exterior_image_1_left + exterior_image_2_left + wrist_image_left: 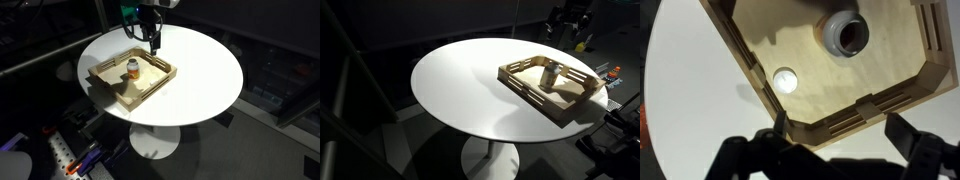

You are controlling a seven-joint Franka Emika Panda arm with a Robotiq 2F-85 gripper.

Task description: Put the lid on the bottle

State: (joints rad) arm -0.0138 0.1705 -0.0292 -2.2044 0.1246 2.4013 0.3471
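**Operator:** What is the gripper (835, 126) doing?

**Technician:** In the wrist view its two fingers (908, 140) are standing wide apart, and nothing is sitting between them. They are straddling one slotted wall of the wooden tray (880, 102) from above. In an exterior view the gripper (153, 40) is hanging above the tray's far corner, and no contact with the tray is showing.

**Operator:** Where is the bottle (845, 36) standing?

**Technician:** It is standing upright on the tray floor. The wrist view is looking straight down into its open, uncapped mouth. Both exterior views are showing it as a small body (132, 68) (550, 72) roughly in the middle of the tray.

**Operator:** And the lid (786, 79)?

**Technician:** It is lying flat on the tray floor as a small white disc. It is sitting apart from the bottle and just beside an angled tray wall. In the wrist view it is lying nearer to the fingers than the bottle is. Neither finger is touching it. I cannot make it out in the exterior views.

**Operator:** What is carrying the tray?

**Technician:** A round white table (200, 60) is carrying it. The tray is sitting toward one edge of the top.
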